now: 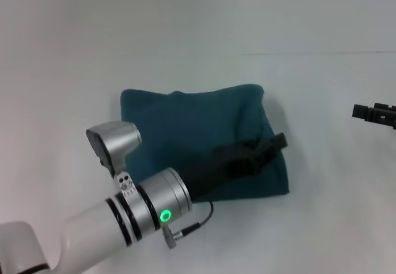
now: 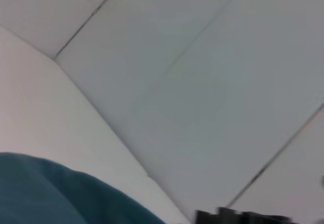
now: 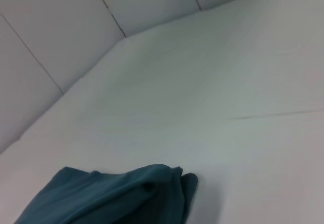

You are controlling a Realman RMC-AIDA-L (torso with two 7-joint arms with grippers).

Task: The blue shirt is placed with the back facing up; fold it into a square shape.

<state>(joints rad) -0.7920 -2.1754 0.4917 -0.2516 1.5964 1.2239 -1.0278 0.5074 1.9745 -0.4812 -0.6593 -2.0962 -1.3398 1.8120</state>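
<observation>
The blue shirt (image 1: 173,125) lies folded into a rough rectangle in the middle of the white table (image 1: 185,26). My left arm reaches across it from the near left. Its black left gripper (image 1: 272,145) is low over the shirt's right side, near the right edge. The right gripper (image 1: 372,113) hovers at the far right, well away from the cloth. A rounded corner of the shirt (image 2: 50,193) fills one corner of the left wrist view. In the right wrist view, the shirt (image 3: 111,196) appears as a bunched, layered edge on the table.
White table surface surrounds the shirt on all sides. A seam line (image 1: 309,53) runs across the table behind the shirt. Panelled white walls (image 3: 61,27) stand past the table's edge. A black part (image 2: 243,216) shows at the margin of the left wrist view.
</observation>
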